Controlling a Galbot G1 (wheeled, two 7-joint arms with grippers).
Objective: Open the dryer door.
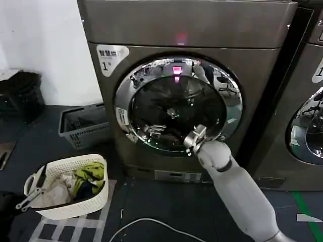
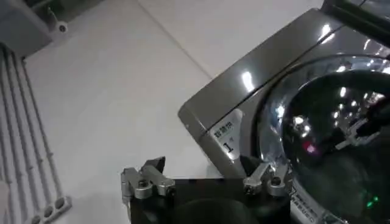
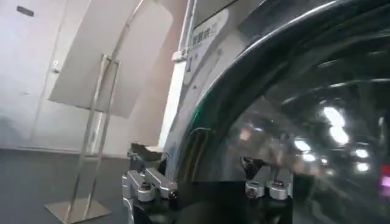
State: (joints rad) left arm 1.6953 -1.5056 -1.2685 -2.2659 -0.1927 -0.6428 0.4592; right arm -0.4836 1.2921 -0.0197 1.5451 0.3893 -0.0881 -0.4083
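Observation:
The dryer (image 1: 151, 30) is a big grey-brown machine with a white "1" sticker (image 1: 112, 55) and a pink light. Its dryer door (image 1: 176, 103), a chrome ring around dark glass, lies flat against the front. My right gripper (image 1: 196, 138) is at the door's lower right rim, on a white arm coming up from the bottom right. In the right wrist view the gripper (image 3: 201, 167) is open, its fingers on either side of the chrome rim (image 3: 201, 122). My left gripper (image 2: 206, 173) is open and holds nothing, low at the left by the white basket (image 1: 29, 195), facing the dryer (image 2: 256, 79).
A white laundry basket (image 1: 96, 199) with clothes sits on the floor at the front left. A grey crate (image 1: 83, 126) stands by the wall behind it. A second grey machine (image 1: 308, 101) stands close on the right. A white cable (image 1: 146, 222) lies on the dark floor.

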